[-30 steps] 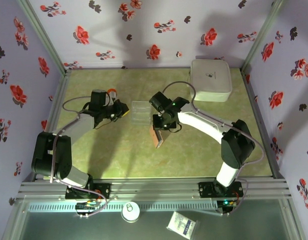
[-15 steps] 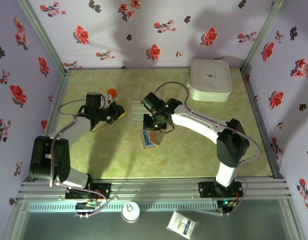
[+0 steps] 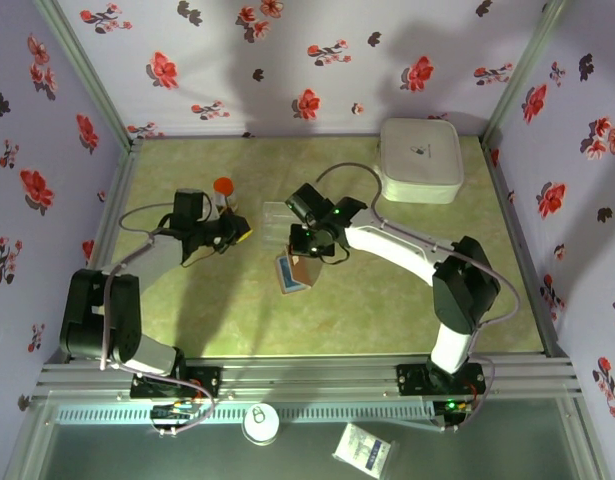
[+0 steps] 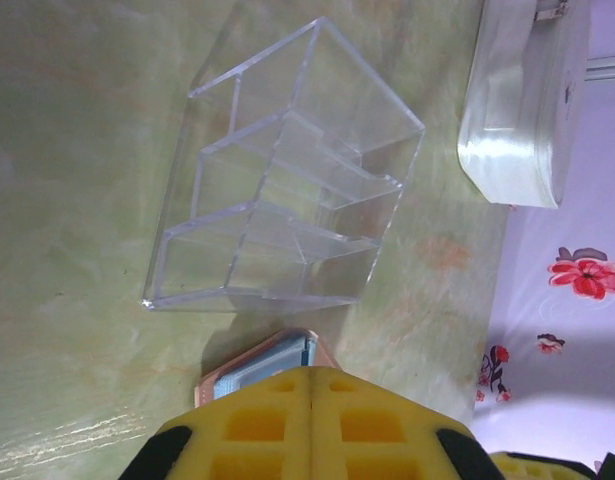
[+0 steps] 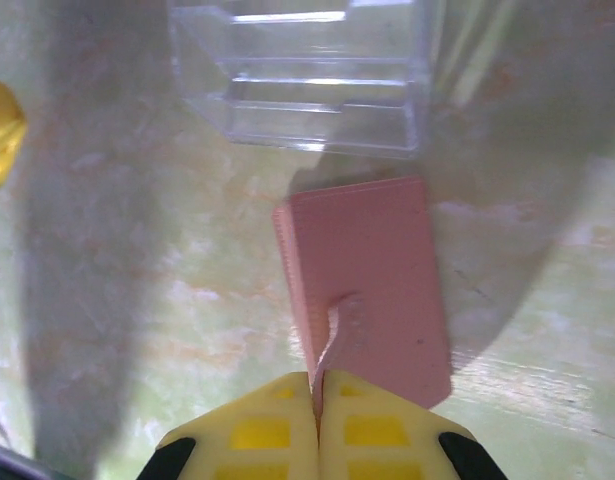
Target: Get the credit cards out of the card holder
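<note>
The card holder (image 5: 372,285), a flat pinkish-tan wallet, hangs by its clasp tab (image 5: 332,335). My right gripper (image 5: 317,388) is shut on that tab. From above, the card holder (image 3: 295,272) lies just in front of my right gripper (image 3: 309,250), with a blue-grey inside face turned left. In the left wrist view the card holder (image 4: 249,368) shows blue-grey layers at its open edge. I cannot tell credit cards from lining there. My left gripper (image 4: 312,372) is shut with nothing in it, and sits left of the wallet (image 3: 237,233).
A clear ridged plastic tray (image 3: 277,222) (image 4: 287,200) (image 5: 307,80) stands just behind the wallet, between the two grippers. A white lidded box (image 3: 420,160) sits at the back right. An orange-capped item (image 3: 223,187) stands behind my left arm. Flowered walls enclose the table.
My right gripper has carried the wallet left and towards the tray, and it has turned from standing on edge to showing its blue-grey face. My left gripper drew back slightly.
</note>
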`<state>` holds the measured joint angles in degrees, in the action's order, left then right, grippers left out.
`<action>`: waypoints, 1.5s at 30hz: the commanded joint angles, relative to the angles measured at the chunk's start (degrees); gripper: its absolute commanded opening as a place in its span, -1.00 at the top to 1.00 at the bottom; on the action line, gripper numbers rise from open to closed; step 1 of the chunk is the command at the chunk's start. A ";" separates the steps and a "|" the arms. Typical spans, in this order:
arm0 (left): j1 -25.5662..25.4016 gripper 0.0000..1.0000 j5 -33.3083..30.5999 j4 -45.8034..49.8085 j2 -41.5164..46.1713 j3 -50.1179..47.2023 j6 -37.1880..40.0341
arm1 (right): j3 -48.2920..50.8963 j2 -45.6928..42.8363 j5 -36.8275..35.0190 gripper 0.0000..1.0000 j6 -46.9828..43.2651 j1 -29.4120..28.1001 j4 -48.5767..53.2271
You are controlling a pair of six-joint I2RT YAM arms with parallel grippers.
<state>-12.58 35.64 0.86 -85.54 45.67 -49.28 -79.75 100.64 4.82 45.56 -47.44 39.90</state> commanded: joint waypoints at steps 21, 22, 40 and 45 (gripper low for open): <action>-11.52 1.00 -5.64 1.75 -5.29 -3.03 -1.88 | 12.98 2.92 -2.41 1.00 -6.27 6.00 -3.43; -11.74 1.00 -6.14 1.84 -5.75 -3.20 -1.77 | 12.99 3.37 -2.89 1.00 -6.53 6.00 -3.36; -11.86 1.00 -8.86 6.62 -10.96 -2.95 0.54 | 10.84 6.25 -5.00 1.00 -8.87 6.20 -2.06; -11.86 1.00 -10.07 7.91 -13.22 -3.30 0.69 | 10.84 5.58 -6.89 1.00 -9.58 6.15 0.22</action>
<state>-24.38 28.14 4.58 -95.94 43.03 -50.17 -67.83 105.86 0.99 37.39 -41.60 37.30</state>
